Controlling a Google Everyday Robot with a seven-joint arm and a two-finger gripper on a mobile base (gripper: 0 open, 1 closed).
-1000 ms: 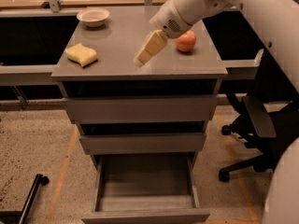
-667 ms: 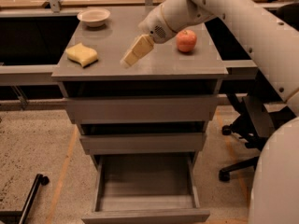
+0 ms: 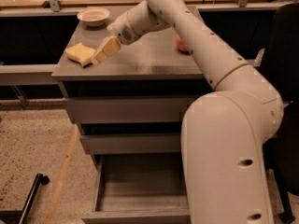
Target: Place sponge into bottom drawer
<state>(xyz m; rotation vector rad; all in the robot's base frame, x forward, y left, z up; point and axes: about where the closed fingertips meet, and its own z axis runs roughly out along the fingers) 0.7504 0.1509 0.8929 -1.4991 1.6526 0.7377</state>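
Observation:
The pale yellow sponge (image 3: 80, 53) lies on the grey cabinet top (image 3: 140, 59) near its left front corner. My gripper (image 3: 103, 52) reaches in from the right, its yellowish fingertips right beside the sponge's right edge, just above the top. The bottom drawer (image 3: 140, 185) is pulled open below, a shallow grey box with nothing visible in it; my arm covers its right part.
A small white bowl (image 3: 93, 16) stands at the back left of the top. A red apple (image 3: 181, 45) is mostly hidden behind my arm at the right. Two higher drawers (image 3: 126, 110) are closed. A black chair (image 3: 285, 101) stands at the right.
My gripper has moved left across the cabinet top, from near the apple to right beside the sponge. The sponge has not moved.

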